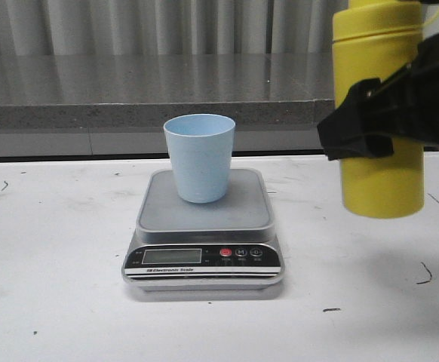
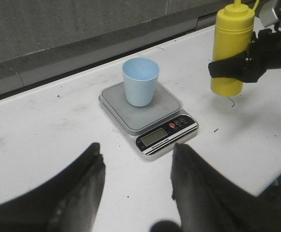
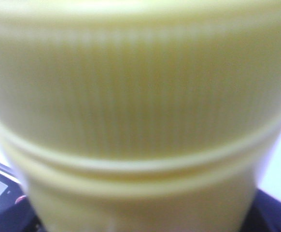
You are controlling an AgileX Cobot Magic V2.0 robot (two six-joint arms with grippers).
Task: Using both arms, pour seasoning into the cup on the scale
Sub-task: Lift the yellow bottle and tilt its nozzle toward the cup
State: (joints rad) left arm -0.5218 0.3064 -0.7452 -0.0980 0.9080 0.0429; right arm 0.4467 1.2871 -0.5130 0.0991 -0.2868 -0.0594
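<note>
White counter (image 1: 53, 302), grey ledge behind: bottle lifted, pour not begun.
Right pincer (image 1: 370, 124) was clamped around the yellow seasoning bottle (image 1: 378, 181), held upright off the counter, right of the scale (image 1: 203, 260); blue cup (image 1: 199, 157) stood on the steel platform, looked empty. Left pincer (image 2: 135, 181) hung half open, holding nothing, near side of the scale. Judged step: carry-to-cup. Next called for bringing the nozzle over the cup rim and tipping; left probably needed to steady cup or bottle.
</note>
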